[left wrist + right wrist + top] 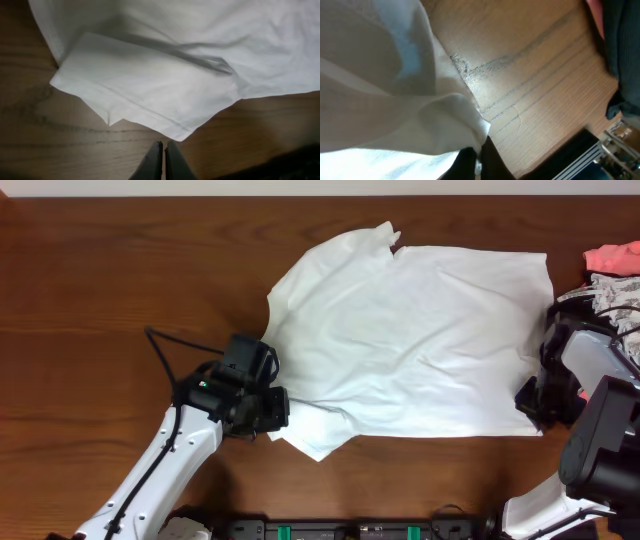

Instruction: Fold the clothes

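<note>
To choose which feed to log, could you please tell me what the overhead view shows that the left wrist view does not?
Only overhead: the whole white T-shirt spread out, the right arm, and a pink cloth at the right edge. Only left wrist: the left claw seen shut and empty, tips just short of the stitched hem of the sleeve. Both: that sleeve and the wooden table.

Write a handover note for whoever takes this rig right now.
Left gripper: fingers shut, empty, just short of the hem of the near sleeve.
Right gripper: fingers shut, apparently pinching a corner of the T-shirt.
T-shirt: spread nearly flat on the table, wrinkled.
Done: no fold visible.
Left: every fold.
</note>
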You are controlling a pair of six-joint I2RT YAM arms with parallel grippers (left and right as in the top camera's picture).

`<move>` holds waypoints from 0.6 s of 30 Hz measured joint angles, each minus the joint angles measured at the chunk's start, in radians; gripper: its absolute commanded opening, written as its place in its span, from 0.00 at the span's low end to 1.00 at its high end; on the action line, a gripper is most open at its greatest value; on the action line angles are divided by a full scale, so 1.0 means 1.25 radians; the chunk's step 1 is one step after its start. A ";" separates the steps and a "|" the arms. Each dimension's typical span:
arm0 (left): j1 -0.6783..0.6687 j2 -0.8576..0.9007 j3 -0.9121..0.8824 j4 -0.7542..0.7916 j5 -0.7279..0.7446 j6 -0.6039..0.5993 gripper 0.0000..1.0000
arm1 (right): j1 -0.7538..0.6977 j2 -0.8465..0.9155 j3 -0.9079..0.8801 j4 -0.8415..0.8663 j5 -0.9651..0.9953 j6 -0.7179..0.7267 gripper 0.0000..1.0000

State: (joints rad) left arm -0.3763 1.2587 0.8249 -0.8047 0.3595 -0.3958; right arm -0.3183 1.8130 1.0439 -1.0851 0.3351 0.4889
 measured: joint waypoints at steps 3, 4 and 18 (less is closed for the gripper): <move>0.000 0.000 0.000 0.005 0.000 0.000 0.06 | -0.001 0.000 0.000 0.003 0.005 -0.002 0.99; 0.000 0.000 0.000 0.007 0.000 0.000 0.07 | -0.001 0.000 0.000 0.003 0.005 -0.003 0.99; 0.000 0.000 0.000 0.168 -0.001 0.013 0.23 | 0.014 0.000 0.278 -0.127 -0.155 -0.160 0.89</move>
State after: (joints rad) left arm -0.3763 1.2587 0.8249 -0.5941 0.3584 -0.3798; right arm -0.3004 1.8130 1.3914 -1.2434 0.1410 0.2890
